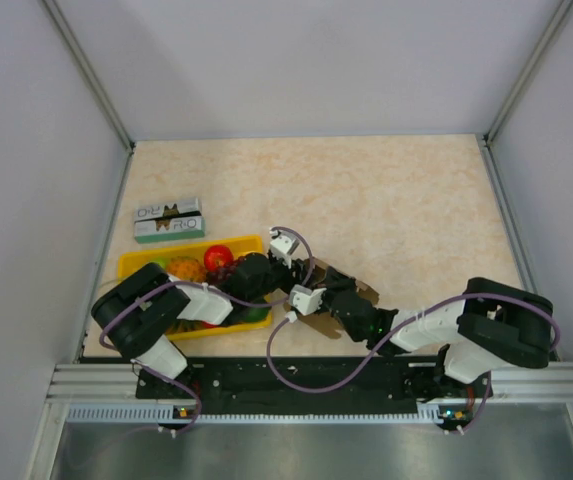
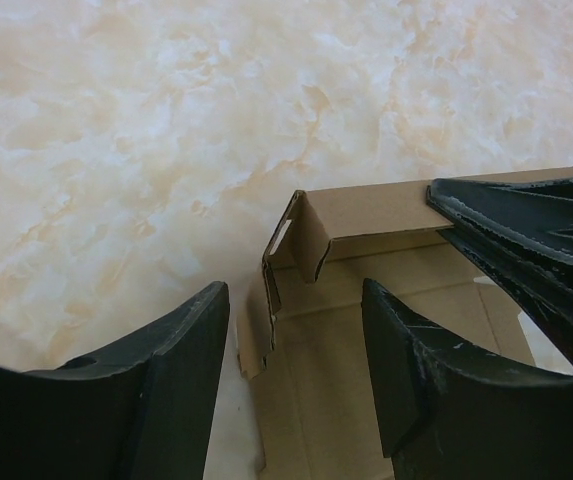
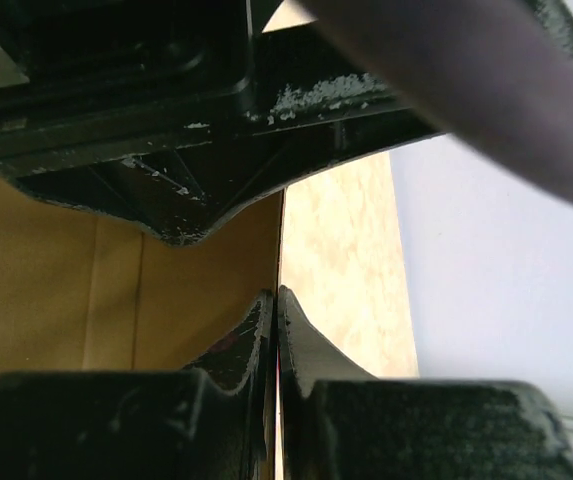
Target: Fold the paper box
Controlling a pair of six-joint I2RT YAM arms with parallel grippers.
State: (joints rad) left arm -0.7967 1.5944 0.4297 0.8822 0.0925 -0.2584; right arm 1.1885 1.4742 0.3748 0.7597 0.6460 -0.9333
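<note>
Left wrist view: spread black left gripper [image 2: 291, 330] straddling a raised corner of the half-folded brown kraft paper box [image 2: 366, 215].
On the box's far side, right gripper [image 3: 278, 300] pressed together, seemingly pinching one thin upright wall. Probably light, stiff but easily creased; best taken by wall edges beside the scored folds, not mid-panel. Box mid-table, just beside the long yellow plastic tray [image 1: 141, 259]; green-and-white printed carton [image 1: 169, 221] beyond. Overhead, most of the box hidden under both wrists; flap edges still showing.
</note>
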